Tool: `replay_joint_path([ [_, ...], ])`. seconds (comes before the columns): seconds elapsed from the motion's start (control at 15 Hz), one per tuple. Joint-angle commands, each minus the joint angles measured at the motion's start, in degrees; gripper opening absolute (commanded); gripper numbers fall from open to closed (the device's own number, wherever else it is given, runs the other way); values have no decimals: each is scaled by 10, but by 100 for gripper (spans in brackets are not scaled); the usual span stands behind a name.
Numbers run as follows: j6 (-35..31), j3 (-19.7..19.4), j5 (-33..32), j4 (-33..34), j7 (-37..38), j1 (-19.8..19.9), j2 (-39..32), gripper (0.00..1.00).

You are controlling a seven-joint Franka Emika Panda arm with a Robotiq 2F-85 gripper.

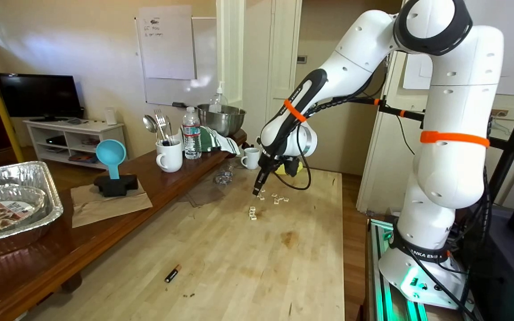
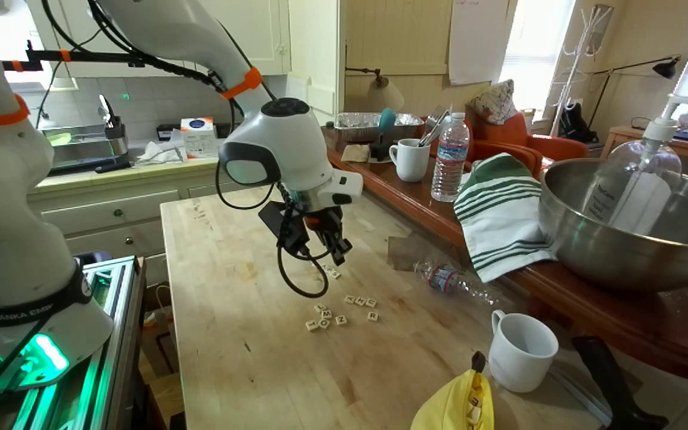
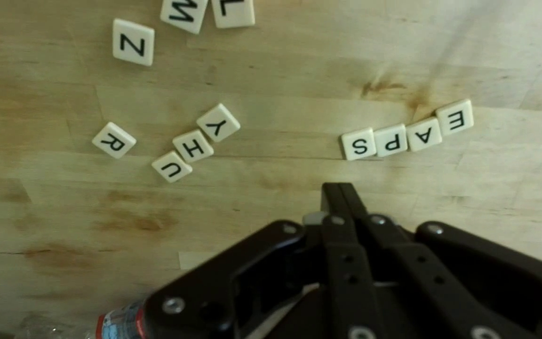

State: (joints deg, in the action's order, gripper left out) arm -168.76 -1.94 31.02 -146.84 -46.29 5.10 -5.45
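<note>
My gripper (image 3: 338,186) is shut in the wrist view, its two dark fingertips pressed together with nothing between them. It hangs above the wooden table, nearest to a slightly bent row of letter tiles, made up of the S tile (image 3: 358,144), P tile (image 3: 391,140), A tile (image 3: 424,134) and E tile (image 3: 455,117). Left of these lie the Y tile (image 3: 218,122), H tile (image 3: 193,146) and U tile (image 3: 172,166) in a slanted line, with the R tile (image 3: 114,140) apart. Higher up is the Z tile (image 3: 133,42); tiles beside it are cut off by the frame.
A clear plastic bottle (image 2: 451,280) lies by the raised wooden ledge (image 1: 118,214). Beyond the tiles are a white mug (image 2: 523,352) and a yellow pouch (image 2: 457,406). A battery (image 1: 172,273) rests on the table. The ledge carries an upright bottle (image 1: 192,133) and a steel bowl (image 2: 619,257).
</note>
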Motion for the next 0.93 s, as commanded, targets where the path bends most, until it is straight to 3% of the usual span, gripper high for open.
replay_joint_path([
  [0.0,4,3,0,8,7,-3,-27,0],
  [0.87,-13,36,22,14,-16,7,-59,0],
])
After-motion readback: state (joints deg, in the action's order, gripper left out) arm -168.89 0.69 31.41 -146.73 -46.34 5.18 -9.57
